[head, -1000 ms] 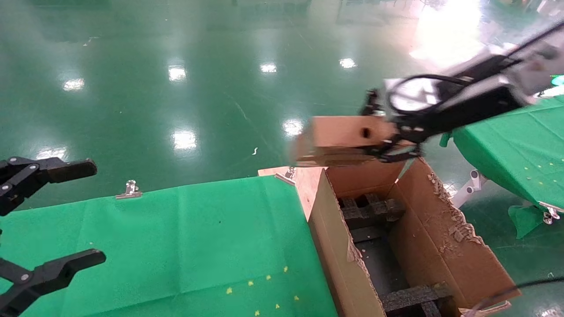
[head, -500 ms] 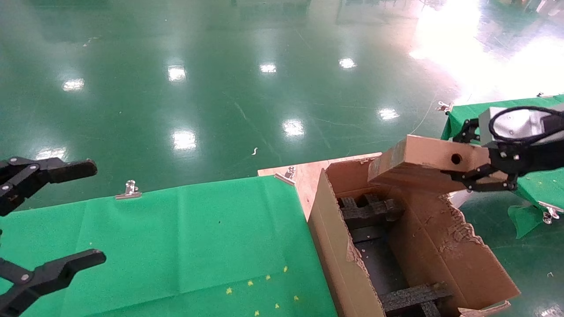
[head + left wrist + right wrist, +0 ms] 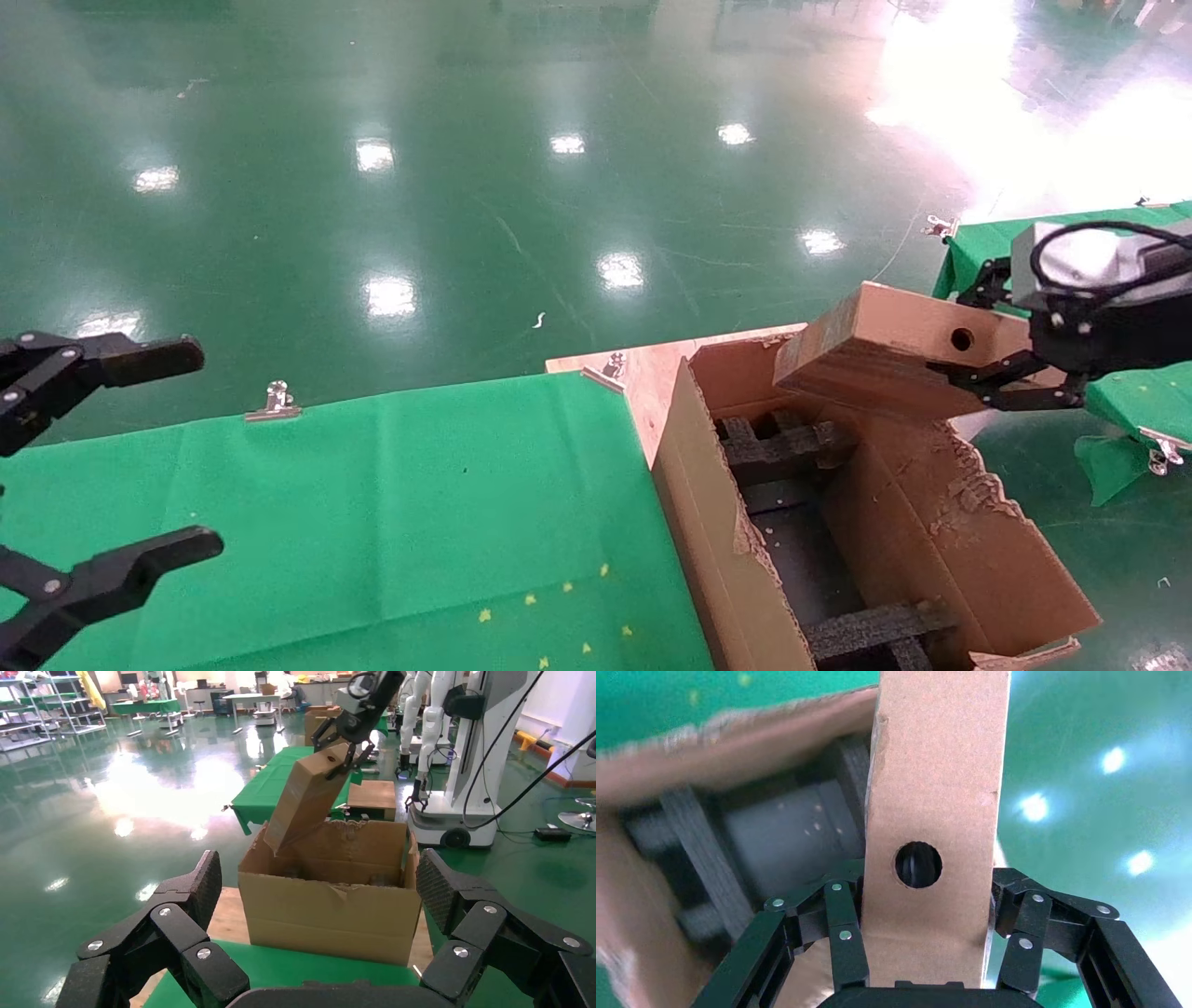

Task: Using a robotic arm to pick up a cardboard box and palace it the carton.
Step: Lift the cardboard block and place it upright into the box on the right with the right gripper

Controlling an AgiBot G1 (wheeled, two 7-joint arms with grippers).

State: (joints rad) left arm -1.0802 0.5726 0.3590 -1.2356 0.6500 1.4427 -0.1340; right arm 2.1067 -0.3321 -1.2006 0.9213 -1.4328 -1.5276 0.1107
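My right gripper (image 3: 973, 340) is shut on the cardboard box (image 3: 885, 359), a small brown box with a round hole. It holds the box tilted, the free end dipping over the far right corner of the carton (image 3: 708, 522). The right wrist view shows the fingers (image 3: 843, 932) pressed on both sides of the cardboard box (image 3: 933, 797), with black foam (image 3: 701, 853) inside the carton beyond. From the left wrist view, the cardboard box (image 3: 306, 797) leans into the carton (image 3: 330, 910). My left gripper (image 3: 196, 447) hangs open and idle at the far left.
The carton stands on a wooden board (image 3: 643, 373) beside a green-clothed table (image 3: 372, 503) held by metal clips (image 3: 275, 403). A second green table (image 3: 1145, 391) lies under my right arm. Other robots (image 3: 485, 748) and another brown box (image 3: 372, 796) stand beyond the carton.
My right gripper swung the cardboard box rightward and down, from beyond the carton's far edge to its far right corner, then nearly held still. The left arm has not moved.
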